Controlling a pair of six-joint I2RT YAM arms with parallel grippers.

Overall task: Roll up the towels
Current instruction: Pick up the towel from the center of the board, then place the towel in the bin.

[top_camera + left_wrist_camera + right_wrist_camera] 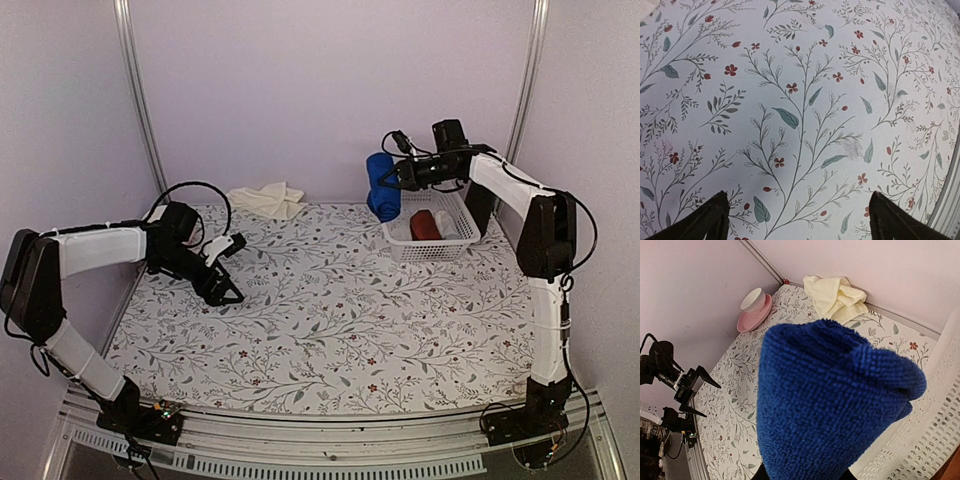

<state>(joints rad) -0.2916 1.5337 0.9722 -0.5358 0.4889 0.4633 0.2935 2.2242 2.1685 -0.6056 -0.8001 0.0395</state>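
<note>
The royal blue towel [381, 186], bundled into a thick roll, hangs in my right gripper [396, 177] at the left rim of the white basket [436, 251]. It fills the right wrist view [835, 400] and hides the fingertips; the jaws are shut on it. The cream towel [268, 198] lies crumpled and loose at the back of the table, also in the right wrist view [835, 297]. My left gripper [227, 270] is open and empty, low over the floral tablecloth at the left [800, 220].
A dark red roll [424, 224] and a white item lie in the basket. A pink plate with a white bowl [754, 310] sits at the back left corner. Walls close in the back and sides.
</note>
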